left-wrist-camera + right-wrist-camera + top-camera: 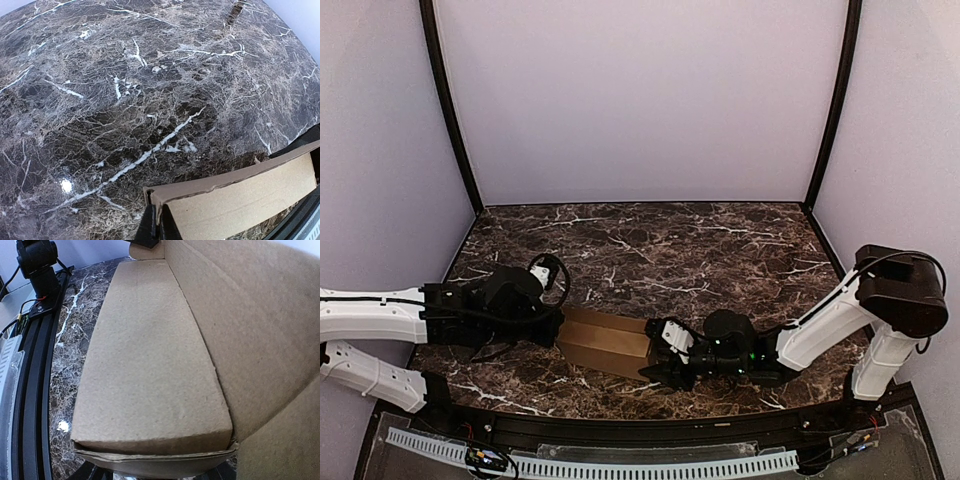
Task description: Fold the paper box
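The paper box (608,342) lies near the worktop's (650,250) near edge, mostly formed, with one broad flap raised. The left gripper (552,325) meets its left end and the right gripper (660,360) its right end. The right one holds it; the left grip can't be told. Next, probably, press that flap down. The contents are hidden.

The paper box (607,340) is plain tan cardboard, folded into a slim long shape. It lies flat on the counter (650,250) between the two pairs of fingers. Its left corner edge sits pinched between the left fingers (150,227). Its right end, with a thin flap edge underneath, is held between the right fingers (92,472). One wide panel stands up along a long side.
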Controlling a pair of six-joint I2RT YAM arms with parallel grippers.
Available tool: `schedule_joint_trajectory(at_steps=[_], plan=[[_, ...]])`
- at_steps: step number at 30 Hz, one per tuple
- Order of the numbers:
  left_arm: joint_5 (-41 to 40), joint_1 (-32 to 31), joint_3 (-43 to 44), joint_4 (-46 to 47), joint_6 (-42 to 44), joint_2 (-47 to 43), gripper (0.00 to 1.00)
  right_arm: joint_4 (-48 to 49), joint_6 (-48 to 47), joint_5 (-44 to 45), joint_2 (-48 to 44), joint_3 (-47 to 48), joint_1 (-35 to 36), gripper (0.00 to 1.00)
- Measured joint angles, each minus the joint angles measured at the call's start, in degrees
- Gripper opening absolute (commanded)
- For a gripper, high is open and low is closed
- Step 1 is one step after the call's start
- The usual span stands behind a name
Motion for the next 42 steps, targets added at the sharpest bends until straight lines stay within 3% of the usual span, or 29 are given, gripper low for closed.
schedule_joint_trajectory(at_steps=[42], plan=[[-21.2, -15.9, -5.7, 1.9, -13.3, 0.3, 0.01, 4.0, 4.7, -1.6, 4.0, -0.2, -0.8, 0.0]])
